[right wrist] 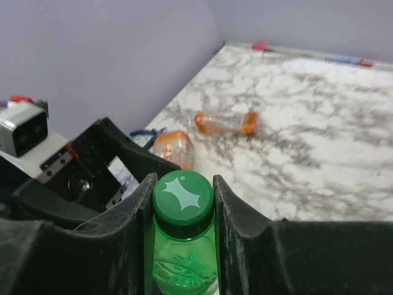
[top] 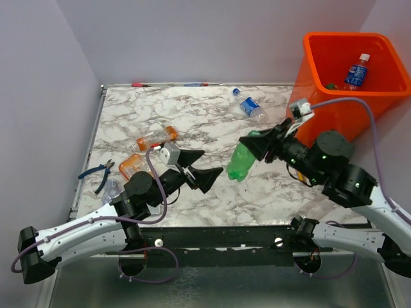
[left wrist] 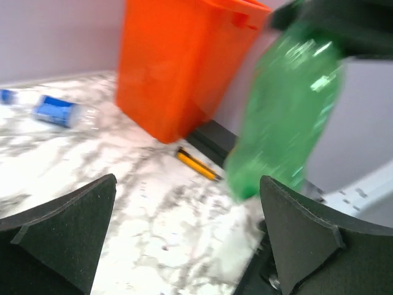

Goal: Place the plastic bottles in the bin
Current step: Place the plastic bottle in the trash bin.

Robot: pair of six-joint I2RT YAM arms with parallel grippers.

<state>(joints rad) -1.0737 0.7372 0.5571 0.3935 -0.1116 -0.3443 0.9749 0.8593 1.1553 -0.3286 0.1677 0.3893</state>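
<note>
My right gripper (top: pixel 255 145) is shut on the neck of a green bottle (top: pixel 239 165) and holds it above the table's middle; the right wrist view shows its green cap (right wrist: pixel 183 195) clamped between the fingers (right wrist: pixel 242 215). My left gripper (top: pixel 199 169) is open and empty just left of the bottle, which hangs blurred ahead of it in the left wrist view (left wrist: pixel 288 104). The orange bin (top: pixel 385 42) stands at the far right with a blue-labelled bottle (top: pixel 355 72) inside. A clear blue-labelled bottle (top: pixel 251 106) and two orange bottles (top: pixel 157 138) (top: pixel 133 165) lie on the table.
Blue-handled pliers (top: pixel 97 172) and a crushed clear bottle (top: pixel 110 190) lie at the table's left edge. A yellow-and-black tool (left wrist: pixel 196 165) lies by the bin's base (left wrist: pixel 178 61). Pens (top: pixel 170 84) lie along the far edge. Grey walls close in the table.
</note>
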